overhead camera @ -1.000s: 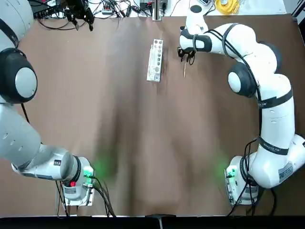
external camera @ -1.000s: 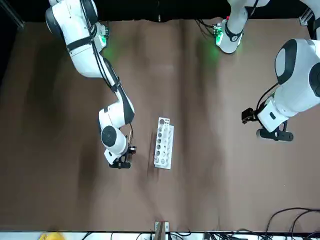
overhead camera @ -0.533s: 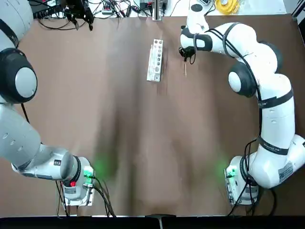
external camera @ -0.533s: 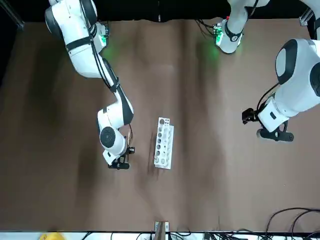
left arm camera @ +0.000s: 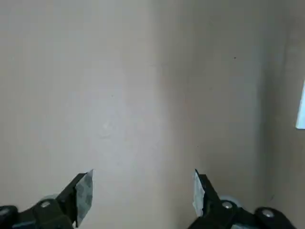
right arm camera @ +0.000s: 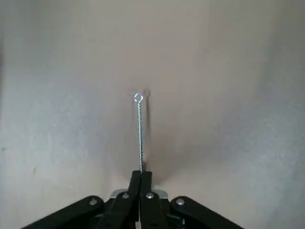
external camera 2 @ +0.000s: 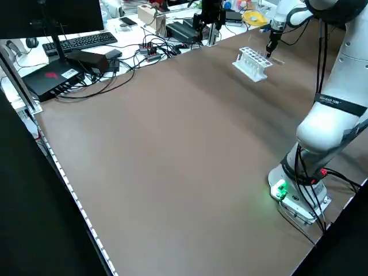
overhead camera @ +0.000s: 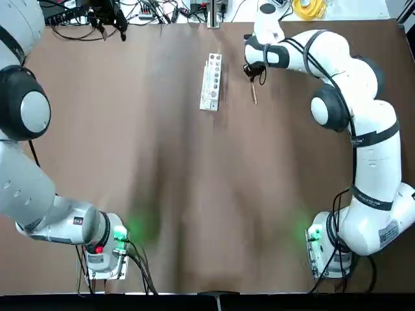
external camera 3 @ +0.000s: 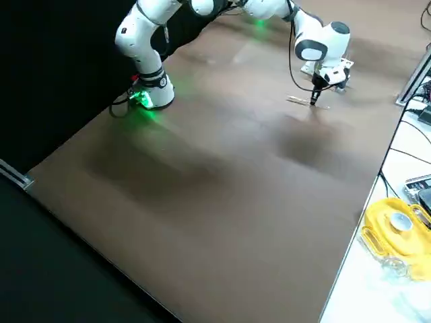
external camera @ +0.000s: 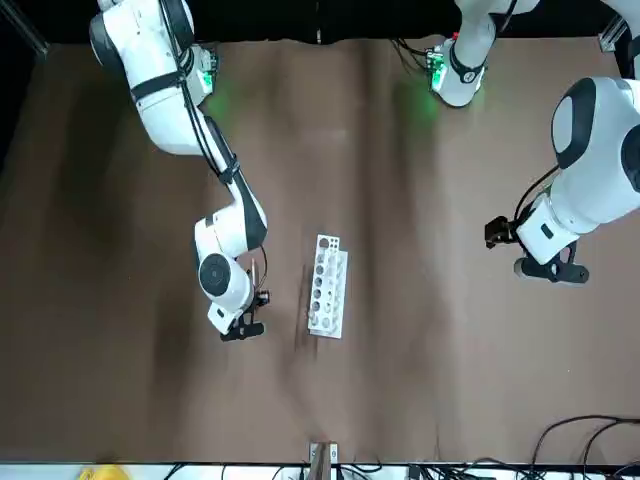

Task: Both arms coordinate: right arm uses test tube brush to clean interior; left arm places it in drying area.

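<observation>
White rack [overhead camera: 211, 82] — reference landmark. Right hand [overhead camera: 253, 70]: right of rack, clenched on test tube brush [right arm camera: 140, 138]. Left hand [left arm camera: 143, 200]: left of rack — released.

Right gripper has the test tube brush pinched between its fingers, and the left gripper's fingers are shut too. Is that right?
Not quite: the left gripper's fingers stand open, as the left wrist view shows. The rest holds.

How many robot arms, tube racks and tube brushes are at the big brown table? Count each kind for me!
Robot arms: 2 (left, right)
Test tube rack: 1
Test tube brush: 1, in the right pincer
Total: 4
</observation>
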Robot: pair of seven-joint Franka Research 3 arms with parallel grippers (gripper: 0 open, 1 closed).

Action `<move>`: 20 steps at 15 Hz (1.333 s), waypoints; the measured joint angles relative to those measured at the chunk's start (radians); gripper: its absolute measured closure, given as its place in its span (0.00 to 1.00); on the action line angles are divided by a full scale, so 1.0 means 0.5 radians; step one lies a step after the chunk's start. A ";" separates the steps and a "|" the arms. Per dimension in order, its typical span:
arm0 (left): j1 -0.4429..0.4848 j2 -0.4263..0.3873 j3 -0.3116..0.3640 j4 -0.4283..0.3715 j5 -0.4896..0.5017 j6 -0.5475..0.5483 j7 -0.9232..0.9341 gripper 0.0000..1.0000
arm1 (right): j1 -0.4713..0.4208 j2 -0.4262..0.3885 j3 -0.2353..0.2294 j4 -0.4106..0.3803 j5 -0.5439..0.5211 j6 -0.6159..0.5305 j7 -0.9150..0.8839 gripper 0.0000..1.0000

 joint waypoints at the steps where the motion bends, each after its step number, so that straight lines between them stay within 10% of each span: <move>1: 0.000 0.000 0.000 0.005 0.000 0.001 0.000 0.00 | -0.006 -0.016 0.000 0.013 0.004 -0.069 -0.078 0.98; 6: -0.006 0.000 -0.009 0.030 0.000 0.002 0.001 0.00 | -0.051 -0.157 0.025 0.046 0.063 -0.401 -0.404 0.98; 20: 0.083 0.134 0.010 0.093 -0.049 0.345 -0.010 0.00 | -0.218 -0.237 0.270 0.207 0.320 -0.417 -1.783 0.98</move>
